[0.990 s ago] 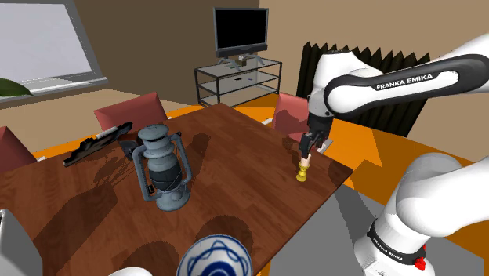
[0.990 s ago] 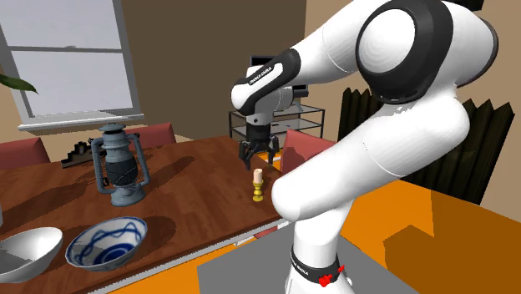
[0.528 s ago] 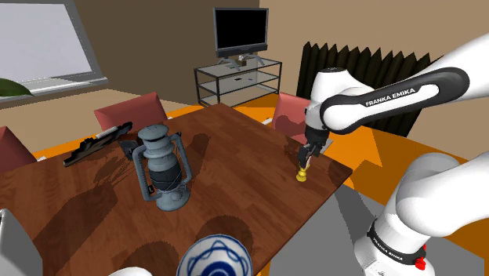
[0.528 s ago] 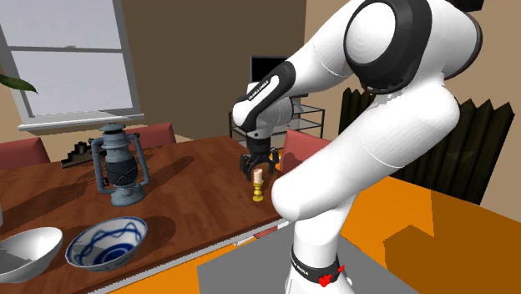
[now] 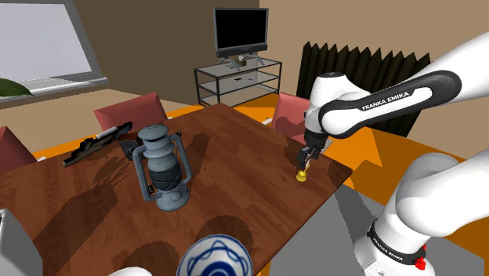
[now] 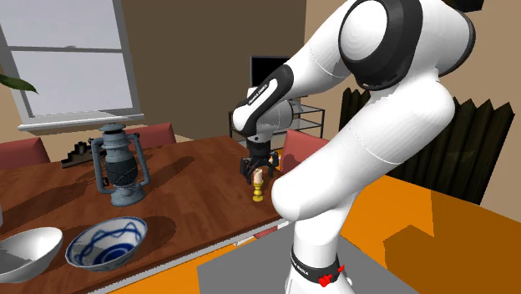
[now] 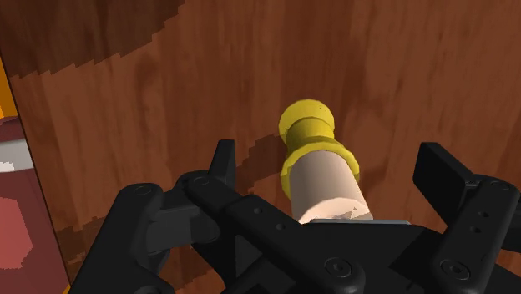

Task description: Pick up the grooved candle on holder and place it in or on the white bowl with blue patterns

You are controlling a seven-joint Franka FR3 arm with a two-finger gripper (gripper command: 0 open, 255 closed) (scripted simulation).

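Wooden desk (image 5: 235, 168) carries the candle (image 5: 301, 174) upright near its edge, well apart from the bowl (image 5: 215, 257). "FRANKA EMIKA" is written on the arm (image 5: 384, 100). The hand (image 5: 306, 161) points down, open, one finger on each side of the candle, not touching it.

Home living-dining room: television (image 5: 241, 30), wooden table (image 5: 227, 168), window (image 5: 39, 39).

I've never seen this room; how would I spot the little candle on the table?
Find the dark wooden table, then its edge nearest the white arm, away from the blue-grey lantern. There stands the candle: a pale stub on a yellow holder, between open black jaws. It is the only yellow thing on the table.
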